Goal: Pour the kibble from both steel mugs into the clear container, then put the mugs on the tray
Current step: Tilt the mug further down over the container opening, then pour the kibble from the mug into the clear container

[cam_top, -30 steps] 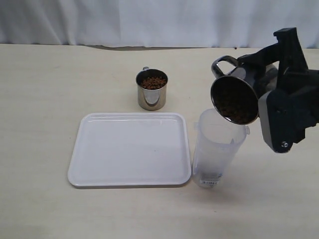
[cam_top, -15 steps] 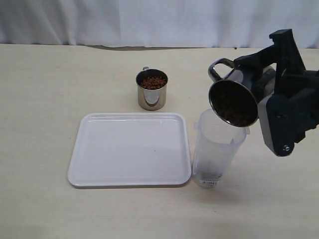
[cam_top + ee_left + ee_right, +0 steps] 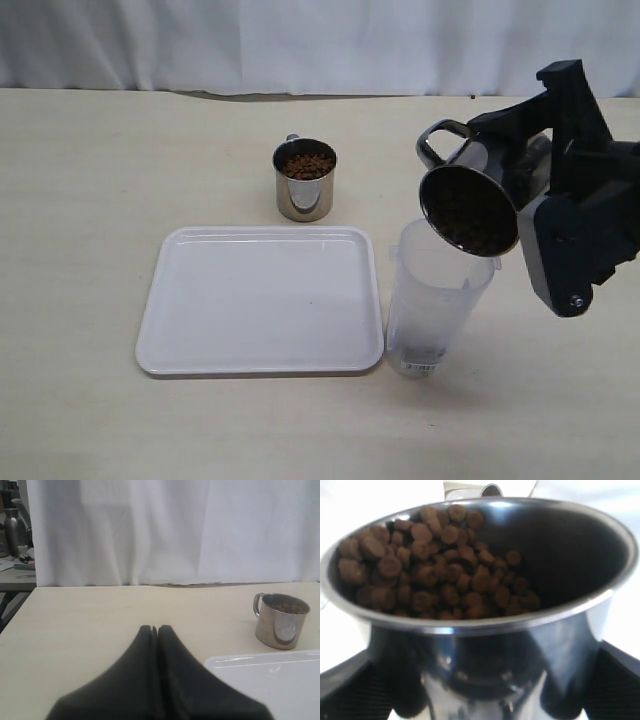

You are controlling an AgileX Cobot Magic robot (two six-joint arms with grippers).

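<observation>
My right gripper (image 3: 505,170) is shut on a steel mug (image 3: 468,205) and holds it tipped over the mouth of the clear container (image 3: 435,300). Kibble (image 3: 435,562) still lies inside this mug (image 3: 485,630), piled toward the low rim. A second steel mug (image 3: 305,180) full of kibble (image 3: 306,165) stands upright behind the white tray (image 3: 260,300); it also shows in the left wrist view as a mug (image 3: 280,620) beside the tray (image 3: 270,680). My left gripper (image 3: 154,628) is shut and empty, well above the table and out of the exterior view.
A white curtain (image 3: 300,45) backs the beige table (image 3: 90,200). The container stands just right of the tray's right edge. A table end with clutter and a steel flask (image 3: 15,530) shows in the left wrist view.
The held mug has tipped a little further and shifted slightly left over the container's mouth. The other mug and the tray have not moved.
</observation>
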